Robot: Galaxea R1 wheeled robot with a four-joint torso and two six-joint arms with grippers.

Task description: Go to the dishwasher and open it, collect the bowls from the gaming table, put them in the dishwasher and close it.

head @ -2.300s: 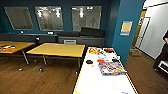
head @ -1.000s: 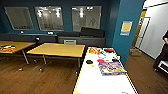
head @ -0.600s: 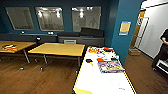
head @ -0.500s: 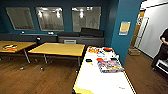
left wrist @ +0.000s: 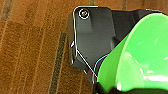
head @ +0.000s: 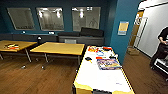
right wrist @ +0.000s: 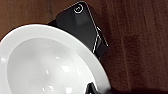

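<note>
- While the head camera is being pointed across the room, a dark brown wooden plank floor (head: 37, 75) is being shown under everything, and the same boards are being seen below both wrists.
- A long narrow white-topped gaming table (head: 100, 77) is being viewed from its near end; coloured boxes and papers are lying on its far half, while its near half is being left bare.
- Two yellow wooden rectangular tables (head: 60, 47) are standing to its left, well apart from the robot.
- A person in dark clothing (head: 162, 47) is being seen at the right edge, near a doorway.
- A round glossy white ceramic bowl (right wrist: 45, 62) is being carried over the floor by the right gripper (right wrist: 96, 90), which is being judged as clamped on its rim.
- A small round translucent bright-green plastic bowl (left wrist: 140, 57) is being carried likewise by the left gripper (left wrist: 107, 90), judged as clenched on its lower edge.
- Collection is being judged as done, and transport to the dishwasher as the step in hand.
- A steady drive is being called for, with both grips being kept firm and both bowls being held level.
</note>
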